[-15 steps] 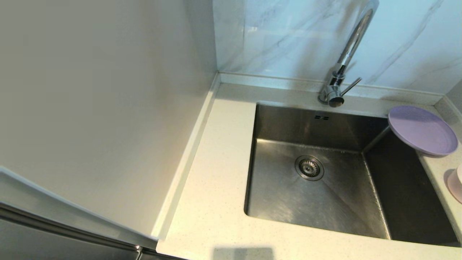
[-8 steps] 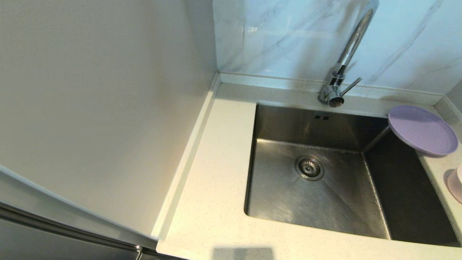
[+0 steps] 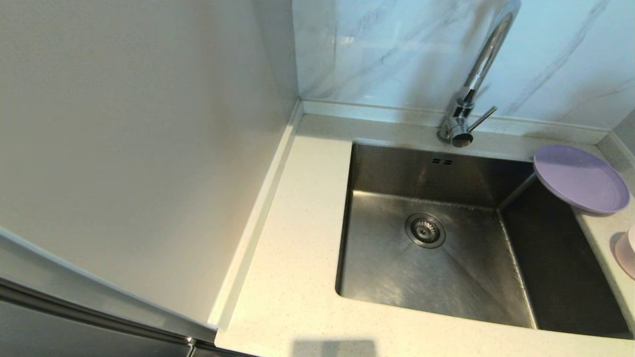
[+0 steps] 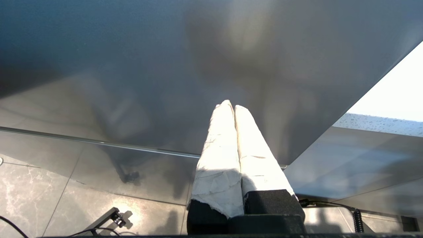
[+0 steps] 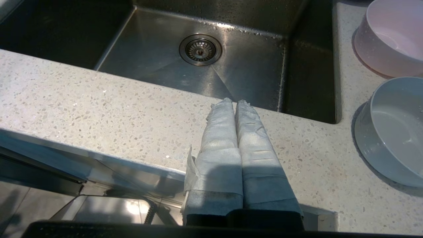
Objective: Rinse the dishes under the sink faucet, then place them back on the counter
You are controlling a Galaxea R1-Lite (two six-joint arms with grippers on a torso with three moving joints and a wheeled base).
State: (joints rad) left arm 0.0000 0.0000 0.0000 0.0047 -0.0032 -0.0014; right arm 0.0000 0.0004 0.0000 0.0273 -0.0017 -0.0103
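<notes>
The lavender plate (image 3: 580,179) lies on the counter (image 3: 302,248) at the sink's back right corner, its edge hanging over the basin. The pale pink bowl (image 3: 626,250) shows only partly at the head view's right edge; the right wrist view shows more of it, pink bowl (image 5: 390,38), beside the sink (image 5: 205,69). The chrome faucet (image 3: 469,104) stands behind the sink (image 3: 426,267), with no water running. My right gripper (image 5: 235,101) is shut and empty, low over the counter's front edge. My left gripper (image 4: 230,105) is shut and empty, down by a dark cabinet front. Neither arm shows in the head view.
A grey bowl (image 5: 393,132) sits on the counter near the pink one. A plain wall (image 3: 139,139) closes off the left side and the marble wall (image 3: 397,54) stands behind. The drain strainer (image 3: 425,230) lies in the sink bottom.
</notes>
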